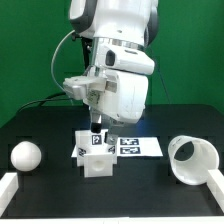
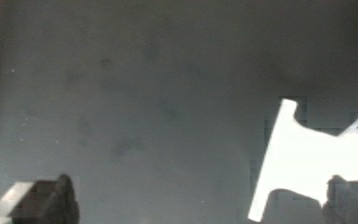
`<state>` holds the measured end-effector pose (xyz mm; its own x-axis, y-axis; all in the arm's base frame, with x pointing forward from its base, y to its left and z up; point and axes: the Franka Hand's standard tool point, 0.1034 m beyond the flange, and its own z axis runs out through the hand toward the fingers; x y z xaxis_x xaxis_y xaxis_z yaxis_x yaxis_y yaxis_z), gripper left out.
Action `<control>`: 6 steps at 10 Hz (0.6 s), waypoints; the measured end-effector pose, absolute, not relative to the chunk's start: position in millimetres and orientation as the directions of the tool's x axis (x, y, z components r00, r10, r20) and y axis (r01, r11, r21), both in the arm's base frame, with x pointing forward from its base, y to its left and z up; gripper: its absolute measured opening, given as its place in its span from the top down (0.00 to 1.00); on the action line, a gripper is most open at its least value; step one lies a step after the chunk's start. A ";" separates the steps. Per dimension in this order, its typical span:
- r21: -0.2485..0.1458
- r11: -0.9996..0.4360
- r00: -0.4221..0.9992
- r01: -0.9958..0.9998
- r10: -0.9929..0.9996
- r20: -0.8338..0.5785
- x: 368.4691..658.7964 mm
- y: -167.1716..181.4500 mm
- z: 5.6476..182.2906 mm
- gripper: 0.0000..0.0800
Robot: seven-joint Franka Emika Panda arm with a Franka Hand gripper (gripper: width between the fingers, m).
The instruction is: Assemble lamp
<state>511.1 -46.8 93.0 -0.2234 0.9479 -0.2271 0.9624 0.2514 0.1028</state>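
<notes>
The white square lamp base [image 1: 97,161] stands on the black table in the middle, with a tag on its top. My gripper [image 1: 96,129] hangs just above it, open and empty. The round white bulb [image 1: 25,155] lies at the exterior view's left. The tapered white shade [image 1: 191,160] lies on its side at the exterior view's right. In the wrist view my gripper [image 2: 197,192] has its dark fingertips [image 2: 44,198] wide apart. A white notched shape [image 2: 311,160] lies under one finger; I cannot tell whether it is the base.
The marker board [image 1: 138,146] lies flat just behind the base. White rails edge the table at the front left [image 1: 8,186] and front right [image 1: 214,186]. A green wall stands behind the arm.
</notes>
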 end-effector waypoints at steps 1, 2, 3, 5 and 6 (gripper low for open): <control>0.114 0.199 -0.171 0.973 0.961 -0.218 511.2 -46.4 92.8 0.13; 0.126 0.134 -0.106 0.983 0.973 -0.205 511.3 -45.8 92.6 0.13; 0.145 0.024 0.003 0.989 0.983 -0.182 511.7 -44.7 92.9 0.13; 0.183 -0.313 0.337 0.932 0.934 -0.120 516.4 -36.6 96.7 0.13; 0.194 -0.483 0.506 0.854 0.858 -0.086 521.9 -30.2 98.9 0.13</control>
